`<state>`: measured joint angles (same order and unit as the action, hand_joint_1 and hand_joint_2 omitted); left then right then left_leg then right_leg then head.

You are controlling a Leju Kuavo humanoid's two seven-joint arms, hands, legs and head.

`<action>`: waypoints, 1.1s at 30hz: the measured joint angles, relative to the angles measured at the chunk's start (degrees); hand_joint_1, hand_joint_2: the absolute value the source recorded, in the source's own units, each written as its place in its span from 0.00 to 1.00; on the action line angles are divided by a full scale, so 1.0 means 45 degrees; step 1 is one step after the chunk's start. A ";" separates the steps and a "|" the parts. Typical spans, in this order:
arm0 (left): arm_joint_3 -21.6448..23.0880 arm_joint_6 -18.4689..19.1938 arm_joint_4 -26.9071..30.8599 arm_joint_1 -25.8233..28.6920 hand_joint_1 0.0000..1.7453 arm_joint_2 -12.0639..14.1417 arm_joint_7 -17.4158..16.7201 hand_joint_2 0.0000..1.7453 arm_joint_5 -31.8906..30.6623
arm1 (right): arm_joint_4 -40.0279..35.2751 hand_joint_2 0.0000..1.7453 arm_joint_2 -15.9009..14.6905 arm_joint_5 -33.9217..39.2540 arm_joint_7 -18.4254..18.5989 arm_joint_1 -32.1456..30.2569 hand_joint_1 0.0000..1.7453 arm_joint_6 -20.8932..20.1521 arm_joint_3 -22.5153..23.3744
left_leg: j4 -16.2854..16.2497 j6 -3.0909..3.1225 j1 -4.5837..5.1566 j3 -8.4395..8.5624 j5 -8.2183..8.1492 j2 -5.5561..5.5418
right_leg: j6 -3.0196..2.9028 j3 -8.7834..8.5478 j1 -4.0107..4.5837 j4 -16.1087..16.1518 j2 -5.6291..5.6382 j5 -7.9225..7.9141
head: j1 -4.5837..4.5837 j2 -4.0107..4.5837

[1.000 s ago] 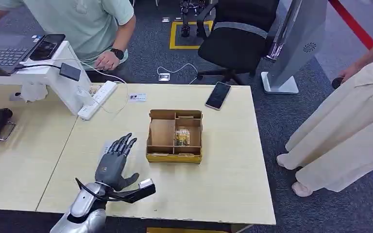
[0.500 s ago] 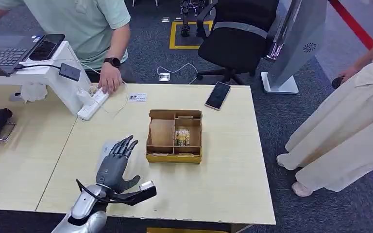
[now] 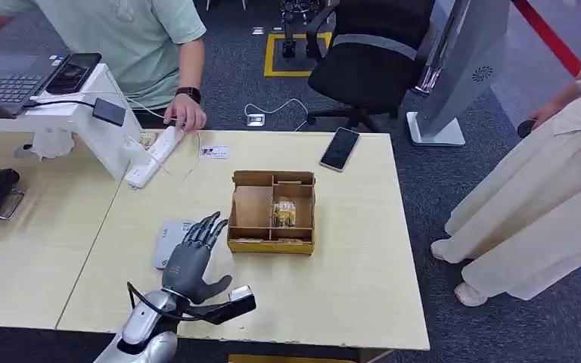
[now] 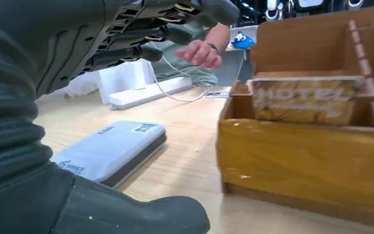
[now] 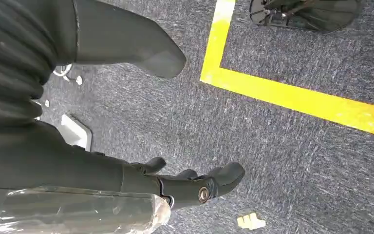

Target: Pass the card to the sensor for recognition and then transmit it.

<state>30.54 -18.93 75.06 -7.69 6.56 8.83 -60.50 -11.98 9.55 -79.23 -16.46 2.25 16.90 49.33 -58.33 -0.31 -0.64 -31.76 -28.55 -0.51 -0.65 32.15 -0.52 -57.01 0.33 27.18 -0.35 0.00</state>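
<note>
A brown cardboard box [image 3: 272,243] with compartments stands mid-table; a card printed HOTEL [image 3: 284,212] stands upright in one of them. The left wrist view has the same card [image 4: 302,100] behind the box's front wall [image 4: 311,161]. A flat grey sensor pad [image 3: 166,240] lies on the table left of the box, and it appears close by as the sensor pad [image 4: 112,148] in the left wrist view. My left hand [image 3: 191,261] hovers between pad and box, fingers spread, holding nothing. My right hand [image 5: 102,165] hangs over the carpet, fingers apart, holding nothing.
A person in a green shirt holds a hand [image 3: 185,113] just above a white power strip [image 3: 151,155] at the far left. A small card [image 3: 213,151] and a phone [image 3: 340,148] lie near the far edge. Another person [image 3: 545,204] stands right of the table.
My left hand has shifted right and a little forward toward the box, uncovering more of the grey pad. The person's hand moved off the power strip.
</note>
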 joint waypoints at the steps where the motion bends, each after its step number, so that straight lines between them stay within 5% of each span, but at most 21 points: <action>1: 0.0091 -0.0048 0.0000 -0.0023 0.00 -0.0043 0.0048 1.00 0.0019 | 0.0000 1.00 0.0000 0.0000 0.0000 0.0007 0.00 0.0005 0.0000 | 0.0000 0.0000 0.0000 0.0000 0.0000 0.0000 | 0.0000 0.0000 0.0000 0.0000 0.0000 0.0000 | 0.0000 0.0000; 15: 0.1156 -0.0481 -0.0621 -0.0926 0.00 -0.0791 -0.0039 1.00 -0.0427 | -0.0005 1.00 0.0000 -0.0209 0.0083 0.0151 0.00 -0.0010 -0.0005 | 0.0000 0.0000 -0.0001 -0.0001 0.0001 0.0000 | 0.0000 0.0004 0.0000 -0.0001 0.0000 -0.0001 | 0.0000 0.0000; 33: 0.1306 -0.0709 -0.2332 -0.1898 0.00 -0.1282 -0.0272 1.00 -0.0729 | 0.0000 1.00 0.0000 -0.0243 0.0194 0.0196 0.00 -0.0053 -0.0049 | 0.0000 0.0000 -0.0001 -0.0002 0.0000 0.0001 | -0.0001 0.0006 0.0000 -0.0001 0.0001 0.0000 | 0.0000 0.0000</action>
<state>36.41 -22.12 64.56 -16.23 0.79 7.61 -63.78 -11.98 9.55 -80.32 -15.58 3.14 16.66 49.11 -58.33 -0.31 -0.65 -31.77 -28.55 -0.51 -0.65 32.18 -0.52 -57.02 0.33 27.18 -0.35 0.00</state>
